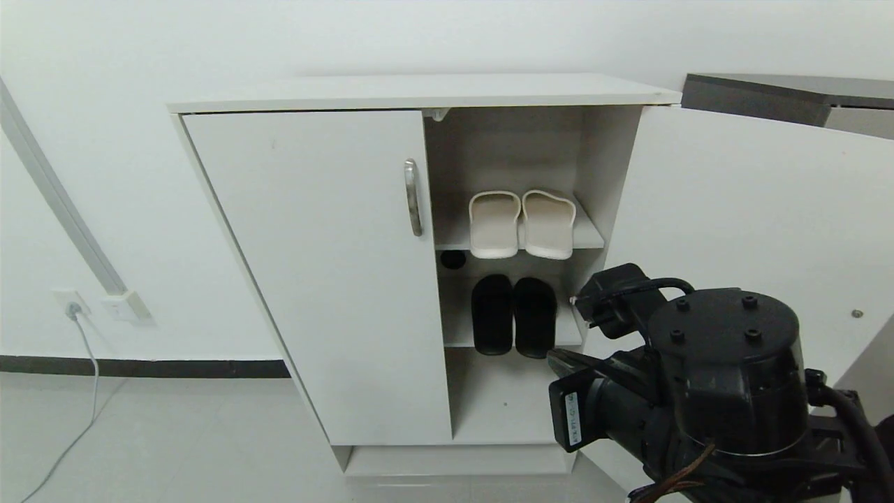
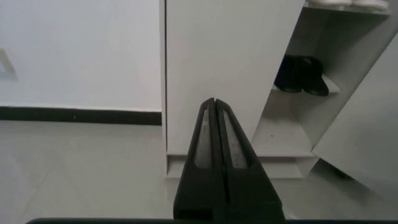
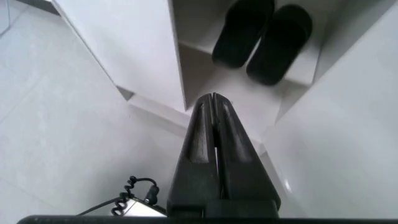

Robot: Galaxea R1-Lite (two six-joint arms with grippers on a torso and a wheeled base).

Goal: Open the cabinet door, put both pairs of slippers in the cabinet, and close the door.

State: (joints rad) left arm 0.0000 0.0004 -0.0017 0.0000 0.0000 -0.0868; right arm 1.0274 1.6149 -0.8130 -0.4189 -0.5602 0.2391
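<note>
Head view shows the cabinet with its left door shut. Right of the handle, white slippers sit at the top shelf's near edge. Black slippers sit on the shelf below. The right door stands wide open. Bare floor lies in front. The left gripper and right gripper are pinched shut, holding nothing.

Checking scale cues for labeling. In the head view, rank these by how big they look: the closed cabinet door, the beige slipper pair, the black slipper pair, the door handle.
1. closed cabinet door
2. beige slipper pair and black slipper pair: they look about alike, so they are not ranked
3. door handle
</note>
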